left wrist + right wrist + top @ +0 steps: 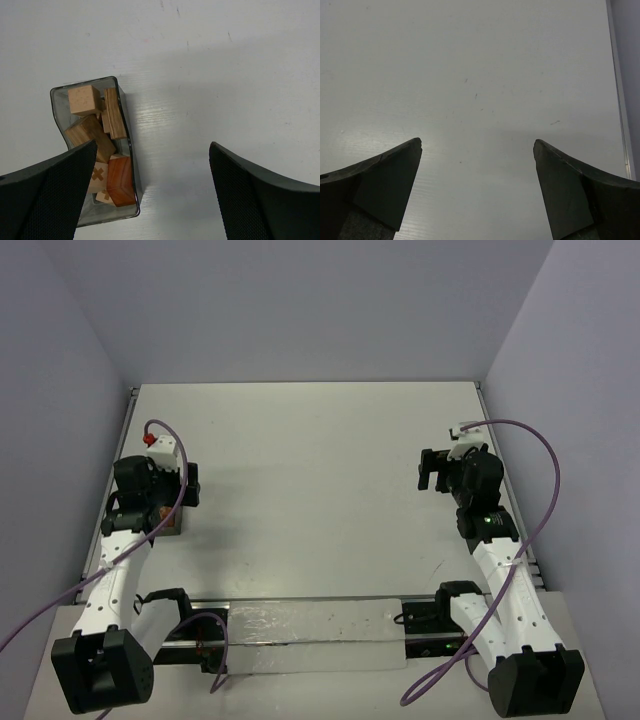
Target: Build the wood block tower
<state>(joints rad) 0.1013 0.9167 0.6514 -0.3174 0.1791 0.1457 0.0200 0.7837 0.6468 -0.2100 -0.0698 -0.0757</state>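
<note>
Several wooden blocks lie loose in a dark translucent bin (126, 131) at the left of the left wrist view. Among them are a light-tan cube (84, 100), a striped plank (115, 114), a darker cube (89, 136), a reddish-brown block (121, 181) and tan blocks marked with crosses (99, 175). No stacked column shows in any view. My left gripper (152, 146) is open and empty above the table, its left finger (55, 195) over the bin's near end. In the top view the left gripper (168, 500) hides most of the bin (173, 525). My right gripper (477, 142) is open and empty over bare table at the right (432, 470).
Grey walls enclose the white table on three sides. A metal rim (618, 100) runs along the table's right edge, close to my right gripper. A clear plastic strip (300, 635) lies at the near edge between the arm bases.
</note>
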